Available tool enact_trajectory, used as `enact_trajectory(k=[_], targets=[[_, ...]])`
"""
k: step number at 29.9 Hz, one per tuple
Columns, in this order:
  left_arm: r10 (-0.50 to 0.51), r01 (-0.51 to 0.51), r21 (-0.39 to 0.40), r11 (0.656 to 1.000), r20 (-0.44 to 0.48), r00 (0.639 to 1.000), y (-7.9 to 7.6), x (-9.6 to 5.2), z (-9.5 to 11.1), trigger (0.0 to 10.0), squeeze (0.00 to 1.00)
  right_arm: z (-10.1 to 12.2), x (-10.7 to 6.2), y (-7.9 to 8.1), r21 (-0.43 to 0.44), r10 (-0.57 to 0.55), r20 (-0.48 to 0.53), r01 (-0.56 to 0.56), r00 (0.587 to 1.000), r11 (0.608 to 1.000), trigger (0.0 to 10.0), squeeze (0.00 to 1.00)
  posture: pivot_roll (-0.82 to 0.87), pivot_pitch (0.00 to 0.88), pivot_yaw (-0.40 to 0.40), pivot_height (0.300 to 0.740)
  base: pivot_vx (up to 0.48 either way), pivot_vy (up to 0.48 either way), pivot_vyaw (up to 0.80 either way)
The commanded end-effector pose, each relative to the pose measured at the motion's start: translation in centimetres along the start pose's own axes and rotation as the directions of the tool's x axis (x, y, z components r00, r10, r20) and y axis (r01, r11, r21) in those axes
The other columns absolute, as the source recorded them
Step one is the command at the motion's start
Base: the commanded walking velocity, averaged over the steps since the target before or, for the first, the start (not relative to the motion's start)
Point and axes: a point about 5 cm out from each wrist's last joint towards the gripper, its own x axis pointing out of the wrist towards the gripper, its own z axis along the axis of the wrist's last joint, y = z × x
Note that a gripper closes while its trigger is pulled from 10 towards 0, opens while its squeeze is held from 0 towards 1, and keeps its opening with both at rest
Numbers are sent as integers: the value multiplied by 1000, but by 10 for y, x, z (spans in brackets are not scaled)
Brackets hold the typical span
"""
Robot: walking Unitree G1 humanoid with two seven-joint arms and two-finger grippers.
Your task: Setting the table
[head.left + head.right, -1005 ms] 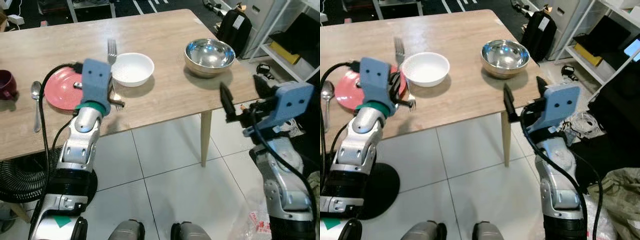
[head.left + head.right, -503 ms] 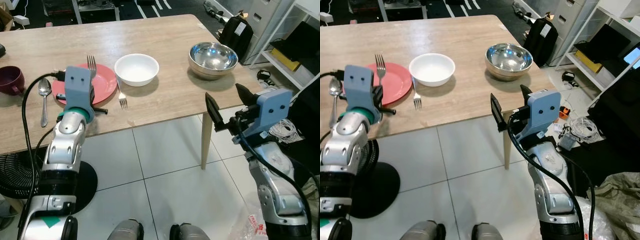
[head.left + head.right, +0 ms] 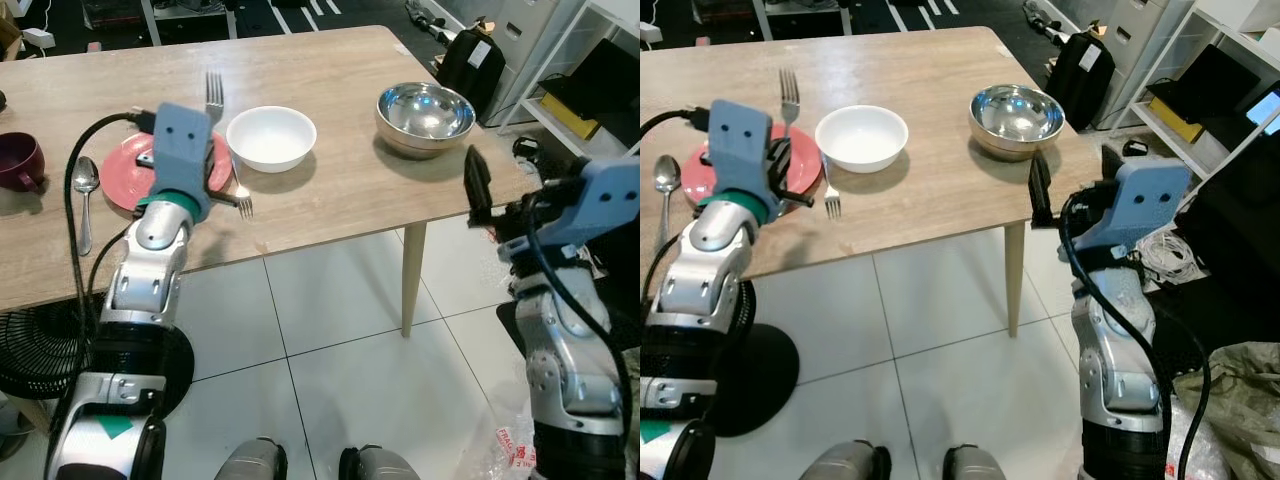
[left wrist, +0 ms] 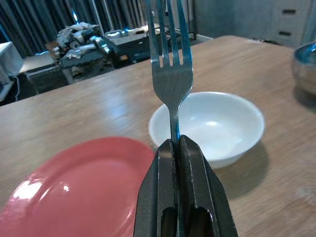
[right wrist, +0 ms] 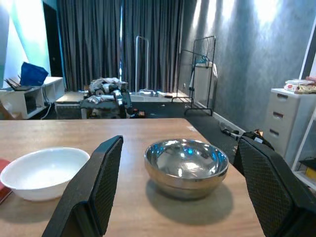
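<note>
A: Left gripper (image 4: 177, 148), status?

B: Fingers clamped on the handle of a fork (image 4: 169, 64), tines pointing up and away from the wrist. The gripper is held above the near edge of the red plate (image 3: 128, 185), over the wooden table (image 3: 330, 70).

A: Is the held fork touching anything?

B: Not that I can see. From the head views its tines (image 3: 213, 90) stand up above the blue wrist housing, clear of the plate. In the left wrist view the white bowl (image 4: 212, 123) sits behind the fork, the plate beside it.

A: Other cutlery?

B: A second fork (image 3: 241, 192) lies flat on the table between the plate and the white bowl (image 3: 271, 136), tines toward the robot, close to the near edge. A spoon (image 3: 82, 195) lies to the left of the plate, just beside its rim. A dark red mug (image 3: 20, 162) stands beyond the spoon at the frame's left edge.

A: Right gripper (image 5: 182, 197)?

B: Fingers spread wide, holding nothing. It hangs off the table's right corner, pointed at the steel bowl (image 5: 186, 165). That bowl (image 3: 424, 113) stands near the right end of the table, well apart from the white bowl.

A: Surroundings?

B: White tile floor (image 3: 330, 330), a black backpack (image 3: 470, 62) beyond the table's far corner.
</note>
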Motion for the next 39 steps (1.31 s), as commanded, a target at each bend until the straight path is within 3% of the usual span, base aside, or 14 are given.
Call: enact_trajectory(k=[1,4,8,12,13,15,17,22,26,33,39], targets=[[6,-6,-13,1000,-7,1000,1,0,0,10000,0,0,-1,0,1,-5,4,5,1000,1000,10000,0,49,0,30,740,0,0,0],[111,-114,-24,993,-103,989,15,2,-13,10000,0,-3,-3,2,-12,5,-13,-6,1000,1000,10000,0,56,0,27,740,0,0,0],[172,-177,-14,984,-168,971,24,1,-23,10000,0,-5,-4,3,-19,11,-25,-11,1000,1000,10000,0,59,0,27,740,0,0,0],[182,-184,9,983,-199,963,28,2,-27,10000,0,-7,-4,2,-21,9,-34,-10,999,1000,10000,0,65,4,25,740,0,0,0],[159,-152,46,987,-267,951,29,8,-35,10000,0,-12,-5,-1,-26,2,-54,-4,999,1000,10000,0,76,24,18,740,0,0,0],[145,-134,57,989,-279,949,28,13,-35,10000,0,-13,-5,-3,-30,-1,-61,-1,998,1000,10000,0,74,26,18,740,0,0,0],[145,-134,57,989,-279,949,28,13,-35,10000,0,-13,-5,-3,-30,-1,-61,-1,998,1000,10000,0,74,26,18,740,0,0,0],[161,-157,36,987,-235,959,26,37,-12,10000,0,-12,-6,-14,-61,-40,-63,36,997,997,10000,0,53,43,35,740,0,0,0],[161,-157,36,987,-235,959,26,37,-12,10000,0,-12,-6,-14,-61,-40,-63,36,997,997,10000,0,53,43,35,740,0,0,0],[151,-144,140,980,-39,988,7,33,8,10000,0,-11,-12,-17,-62,-73,-60,69,996,996,10000,0,35,39,45,740,0,0,0],[157,-153,126,980,-23,987,7,33,7,10000,0,-12,-8,-12,-46,-56,-57,53,997,998,10000,0,47,30,39,740,0,0,0]])
